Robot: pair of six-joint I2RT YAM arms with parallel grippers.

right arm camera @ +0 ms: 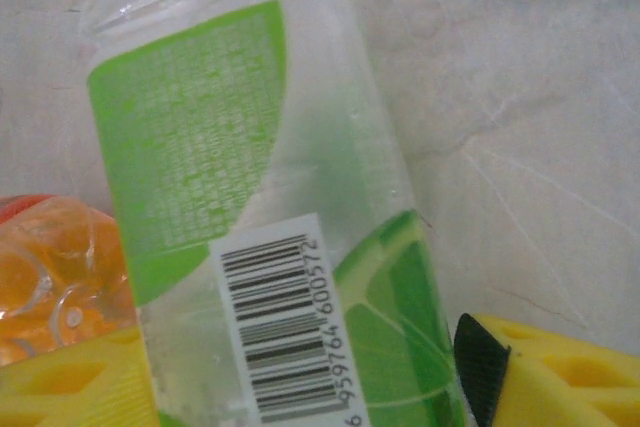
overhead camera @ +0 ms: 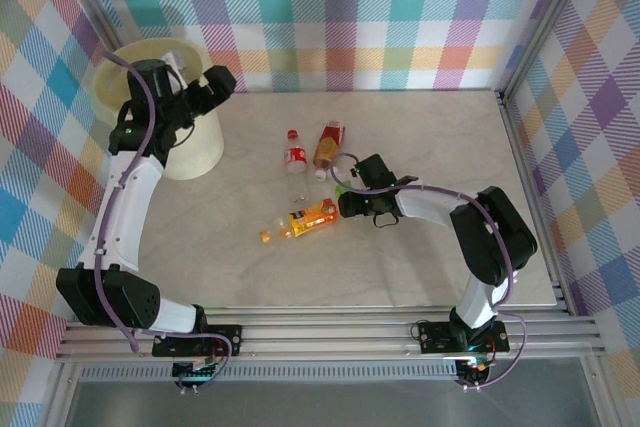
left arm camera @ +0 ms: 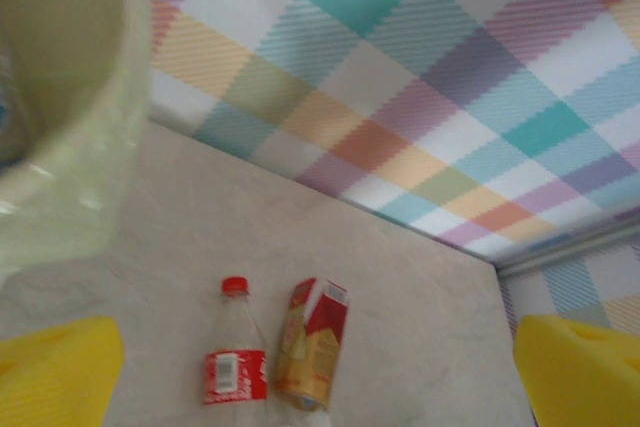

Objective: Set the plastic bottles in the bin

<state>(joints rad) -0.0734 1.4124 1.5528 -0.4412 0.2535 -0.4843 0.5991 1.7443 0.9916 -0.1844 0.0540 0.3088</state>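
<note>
Left arm at the bin, right arm on a green bottle.
Top view: the left gripper [overhead camera: 217, 81] hangs wide and empty beside the bin [overhead camera: 195, 152]; a red-capped bottle [overhead camera: 294, 159] and an orange bottle [overhead camera: 312, 217] lie mid-table. Left wrist: the bin's contents are too blurred to tell. Right wrist: the right gripper [right arm camera: 310, 387] flanks the green-label bottle [right arm camera: 250, 147]; I cannot tell whether it is clamped.

The green bottle [right arm camera: 300, 147] fills the gap between the fingers of the right pincer [right arm camera: 310, 382]. The orange bottle [right arm camera: 50, 277] crowds one finger; past the other finger the worktop [right arm camera: 530, 87] is bare. The bin [left arm camera: 95, 117] wall stands close beside the left pincer [left arm camera: 318, 372]. Ahead of it, the red-cap bottle [left arm camera: 236, 357] and the brown bottle [left arm camera: 312, 347] lie on open worktop.
</note>
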